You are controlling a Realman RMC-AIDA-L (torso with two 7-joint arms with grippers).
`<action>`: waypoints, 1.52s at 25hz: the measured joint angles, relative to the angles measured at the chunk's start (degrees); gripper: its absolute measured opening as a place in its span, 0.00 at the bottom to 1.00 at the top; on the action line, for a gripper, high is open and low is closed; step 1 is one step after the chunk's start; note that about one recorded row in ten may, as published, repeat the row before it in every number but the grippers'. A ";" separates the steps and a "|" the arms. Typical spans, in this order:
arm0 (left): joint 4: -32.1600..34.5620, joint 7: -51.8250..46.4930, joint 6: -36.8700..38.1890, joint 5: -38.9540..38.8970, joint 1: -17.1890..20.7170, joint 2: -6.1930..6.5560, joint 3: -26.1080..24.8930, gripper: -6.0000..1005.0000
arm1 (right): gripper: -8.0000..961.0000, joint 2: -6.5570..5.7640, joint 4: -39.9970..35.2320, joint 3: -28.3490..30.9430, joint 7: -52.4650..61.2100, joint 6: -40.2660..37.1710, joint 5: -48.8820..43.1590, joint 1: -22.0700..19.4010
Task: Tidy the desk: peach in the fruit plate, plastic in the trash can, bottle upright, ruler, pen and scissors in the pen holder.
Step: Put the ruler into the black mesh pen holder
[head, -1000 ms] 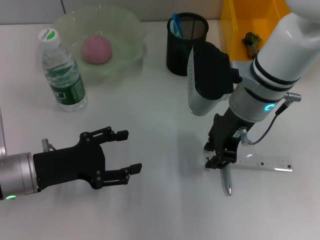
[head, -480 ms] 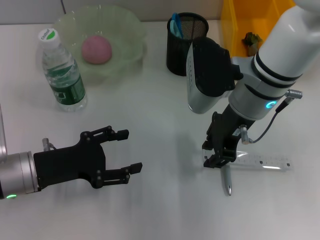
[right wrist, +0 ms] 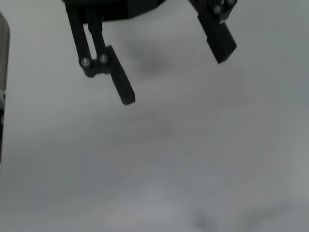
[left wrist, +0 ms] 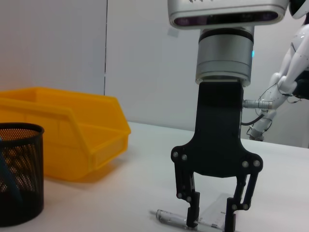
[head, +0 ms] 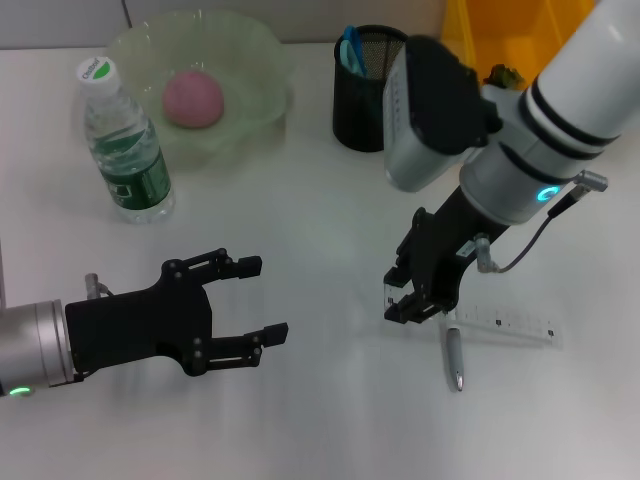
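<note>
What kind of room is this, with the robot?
Probably an office or lab desk. A white desk holds a black mesh pen holder, a clear ruler, a pen, and a yellow trash can.

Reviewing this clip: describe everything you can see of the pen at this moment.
The pen is a slim silver-grey stick with a darker pointed tip, lying flat on the white desk in the head view, tip toward the robot. Its far end reaches beyond the clear ruler. The right gripper, fingers closed on the ruler, hangs just above that far end, not gripping it. In the left wrist view the pen lies on the tabletop beside the gripper's fingertips.
</note>
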 joint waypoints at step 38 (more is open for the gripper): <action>-1.56 -2.25 4.26 -0.17 -0.10 -0.72 -7.61 0.82 | 0.40 0.02 -3.47 22.22 -15.82 -1.01 20.94 -12.24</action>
